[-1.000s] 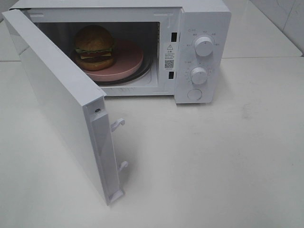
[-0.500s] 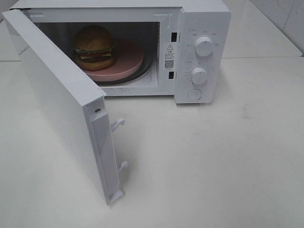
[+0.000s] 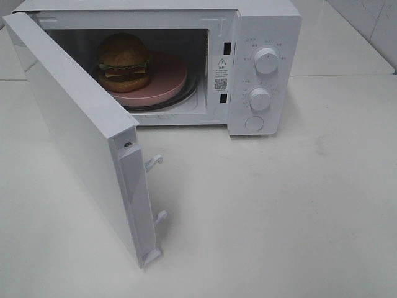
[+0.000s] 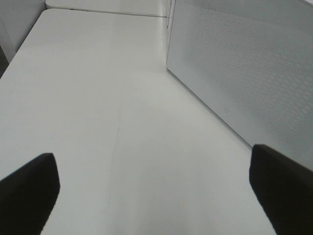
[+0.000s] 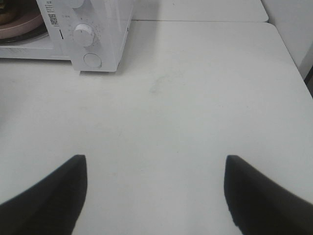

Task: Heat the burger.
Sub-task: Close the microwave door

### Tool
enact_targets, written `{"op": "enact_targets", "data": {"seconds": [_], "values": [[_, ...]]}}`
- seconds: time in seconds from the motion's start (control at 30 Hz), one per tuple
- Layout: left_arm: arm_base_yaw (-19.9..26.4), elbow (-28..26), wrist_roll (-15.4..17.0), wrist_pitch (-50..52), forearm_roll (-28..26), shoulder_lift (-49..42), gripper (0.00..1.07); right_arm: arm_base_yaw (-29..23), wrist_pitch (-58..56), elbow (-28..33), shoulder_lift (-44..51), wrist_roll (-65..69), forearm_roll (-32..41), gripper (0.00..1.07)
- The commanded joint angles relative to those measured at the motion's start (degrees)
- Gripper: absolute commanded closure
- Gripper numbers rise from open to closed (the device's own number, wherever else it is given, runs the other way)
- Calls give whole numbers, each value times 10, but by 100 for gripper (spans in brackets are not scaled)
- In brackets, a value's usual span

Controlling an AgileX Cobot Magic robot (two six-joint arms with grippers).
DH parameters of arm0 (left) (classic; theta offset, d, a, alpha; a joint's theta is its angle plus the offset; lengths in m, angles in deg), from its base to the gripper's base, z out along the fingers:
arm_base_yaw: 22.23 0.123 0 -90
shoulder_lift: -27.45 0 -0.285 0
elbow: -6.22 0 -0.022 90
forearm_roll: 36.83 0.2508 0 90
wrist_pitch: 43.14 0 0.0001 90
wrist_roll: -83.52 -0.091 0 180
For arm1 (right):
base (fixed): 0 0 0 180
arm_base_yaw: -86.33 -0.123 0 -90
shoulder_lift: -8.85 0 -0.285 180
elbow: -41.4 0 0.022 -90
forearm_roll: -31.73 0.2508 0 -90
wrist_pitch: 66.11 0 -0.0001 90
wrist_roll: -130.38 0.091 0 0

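Observation:
The burger [image 3: 123, 62] with its brown bun, lettuce and cheese sits on a pink plate [image 3: 164, 81] inside the white microwave [image 3: 260, 25], toward the cavity's left. The microwave door [image 3: 74, 130] stands wide open, swung out toward the front left. Neither arm shows in the exterior high view. In the left wrist view my left gripper [image 4: 151, 196] is open over bare table, with the door's perforated outer face [image 4: 244, 63] close beside it. My right gripper [image 5: 154, 196] is also open with nothing between its fingers, well back from the microwave's control panel [image 5: 85, 34]; an edge of the plate [image 5: 19, 27] shows there.
Two white knobs [image 3: 265, 60] and a round button [image 3: 254, 123] sit on the microwave's right panel. The door's latch hooks [image 3: 154, 162] stick out from its free edge. White table [image 3: 298, 211] extends in front and to the right of the microwave.

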Motion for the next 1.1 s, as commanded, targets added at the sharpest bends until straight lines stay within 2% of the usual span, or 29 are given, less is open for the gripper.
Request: {"op": "enact_targets", "data": {"seconds": [0.03,1.1], "values": [[1,1,-1,7,-2,-9,9,5,1,2,18,-6,3,32],[1,1,-2,7,-2,-9,9,5,1,2,18,-6,3,32]]}}
